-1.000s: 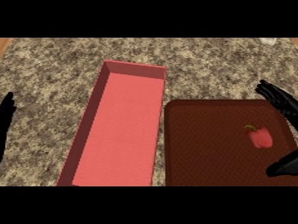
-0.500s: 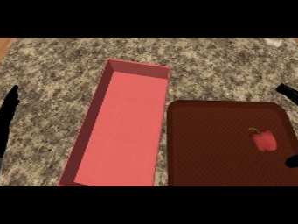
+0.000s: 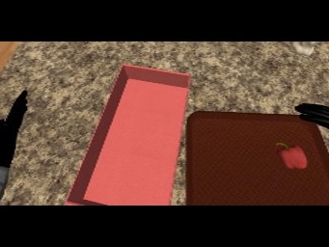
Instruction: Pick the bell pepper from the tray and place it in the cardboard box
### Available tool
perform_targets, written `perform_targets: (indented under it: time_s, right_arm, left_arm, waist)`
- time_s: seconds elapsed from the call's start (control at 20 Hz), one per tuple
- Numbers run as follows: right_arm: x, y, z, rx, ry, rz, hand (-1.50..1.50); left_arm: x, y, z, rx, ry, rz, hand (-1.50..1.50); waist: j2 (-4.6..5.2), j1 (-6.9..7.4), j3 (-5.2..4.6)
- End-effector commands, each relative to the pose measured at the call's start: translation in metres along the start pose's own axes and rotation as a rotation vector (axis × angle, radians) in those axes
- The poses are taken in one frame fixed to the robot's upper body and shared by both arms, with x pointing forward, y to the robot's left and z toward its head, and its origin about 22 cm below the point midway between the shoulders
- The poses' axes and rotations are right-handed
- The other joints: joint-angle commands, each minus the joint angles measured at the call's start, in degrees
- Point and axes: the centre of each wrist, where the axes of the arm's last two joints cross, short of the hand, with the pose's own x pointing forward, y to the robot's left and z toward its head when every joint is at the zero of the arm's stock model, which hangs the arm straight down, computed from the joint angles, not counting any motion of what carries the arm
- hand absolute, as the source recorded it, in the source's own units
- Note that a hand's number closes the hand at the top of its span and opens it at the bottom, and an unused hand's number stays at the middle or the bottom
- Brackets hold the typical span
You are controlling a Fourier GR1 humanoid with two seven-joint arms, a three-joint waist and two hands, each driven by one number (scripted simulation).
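Honestly, the right hand [image 3: 322,116], fingers apart, should curl around the bell pepper [image 3: 292,157] at its 7 o'clock.

Red pepper [image 3: 293,157] with a green stem on a dark brown tray [image 3: 238,169]; pink-red box [image 3: 142,140]; speckled beige-brown counter [image 3: 238,72]; black hands.

Bell pepper [image 3: 293,157] on tray [image 3: 231,178], right of cardboard box [image 3: 135,144]

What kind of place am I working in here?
Likely a kitchen counter: a speckled stone-look counter with a wood strip at its edge, a brown tray holding a red pepper, and a box.
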Motion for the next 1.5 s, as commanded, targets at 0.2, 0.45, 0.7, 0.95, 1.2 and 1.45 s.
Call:
perform_targets:
  time_s: [0.2,0.45,0.7,0.95,1.2,1.45]
  right_arm:
    - [-0.028,-0.006,-0.013,0.244,-0.064,0.063,-1.5]
    - [-0.029,0.017,-0.061,0.284,-0.044,0.135,-1.5]
    - [-0.032,0.051,-0.06,0.273,-0.06,0.148,-1.5]
    - [-0.048,0.025,-0.051,0.3,-0.057,0.142,-1.5]
    - [-0.036,0.044,-0.063,0.313,-0.136,0.087,-1.5]
    - [-0.031,0.038,-0.064,0.31,-0.18,0.062,-1.5]
  left_arm:
    - [0.012,-0.001,-0.013,0.009,0.007,-0.007,0.0]
    - [-0.012,-0.003,0.018,0.024,0.021,-0.001,0.0]
    - [-0.012,-0.002,0.0,0.025,0.029,-0.01,0.0]
    - [-0.006,0.001,-0.01,0.028,0.032,-0.018,0.0]
    - [0.002,0.006,-0.009,0.037,0.046,0.0,0.0]
    - [-0.026,0.003,0.014,0.024,0.051,-0.003,0.0]
  waist:
    - [-0.32,-0.79,-0.12]
    - [-0.81,-1.37,-0.19]
    - [-0.87,-2.6,-0.22]
    - [-0.67,-2.2,-0.19]
    - [-0.92,-2.79,-0.22]
    - [-0.94,-2.47,-0.26]
